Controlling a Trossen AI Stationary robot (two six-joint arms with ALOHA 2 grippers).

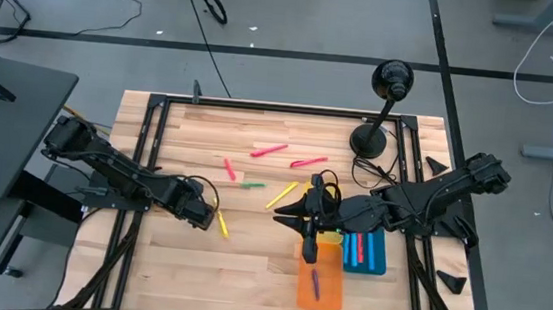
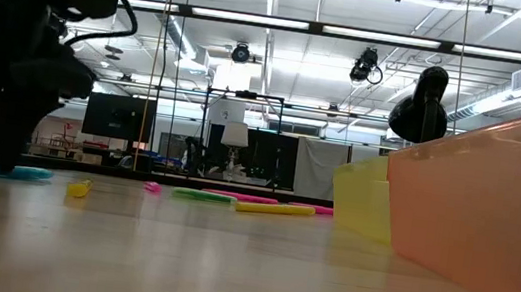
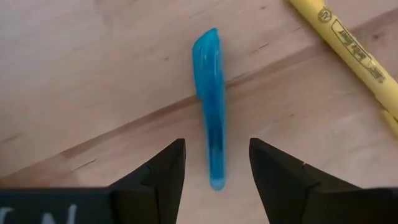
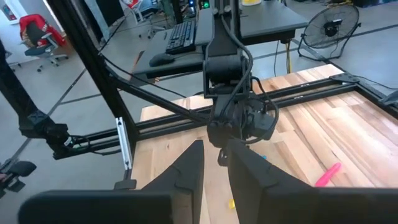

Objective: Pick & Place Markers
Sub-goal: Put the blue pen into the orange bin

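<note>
Markers: a blue marker is lying flat on the wooden surface, between the spread fingers of the left pincer, which is standing open and gripping nothing. A yellow marker is lying just beside the blue marker. The right pincer is hovering above the yellow tray, fingers nearly together, holding nothing visible.

Bright, even light from ceiling strip lamps; soft shadows, low view's near trays blurred
</note>
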